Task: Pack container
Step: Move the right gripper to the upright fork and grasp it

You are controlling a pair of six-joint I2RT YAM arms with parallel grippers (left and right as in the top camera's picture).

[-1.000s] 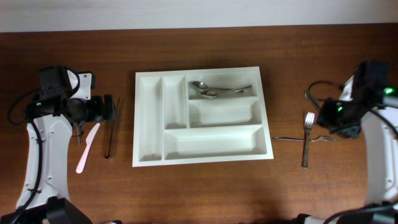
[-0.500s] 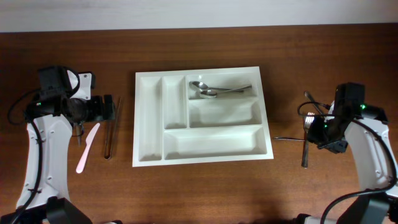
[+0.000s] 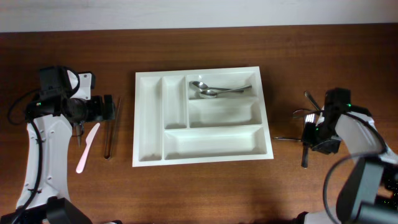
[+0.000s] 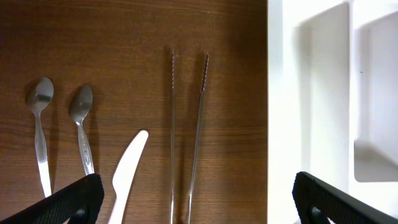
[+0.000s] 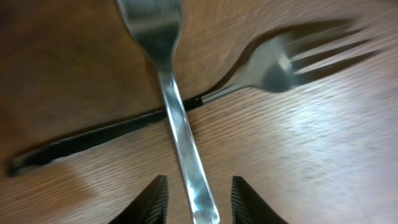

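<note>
I count one tray [image 3: 149, 127], with five compartments. Four spoons in all: two spoons [image 3: 208, 93] lie in the compartment at the tray's 1 o'clock, and two spoons [image 4: 38, 99] lie loose at 9 o'clock. Beside those I count one knife [image 4: 127, 177] and one tongs [image 4: 186, 137]. At 3 o'clock I count two forks [image 5: 169, 81], crossed.

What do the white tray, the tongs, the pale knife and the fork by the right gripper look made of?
The container looks like moulded plastic: uniform white, soft sheen, rounded corners. The tongs seem metal, probably steel: thin, grey, shiny arms. The knife is likely plastic: opaque, pale, matte, smooth edge. The fork looks like polished metal, perhaps stainless steel: bright glints along its handle.
</note>
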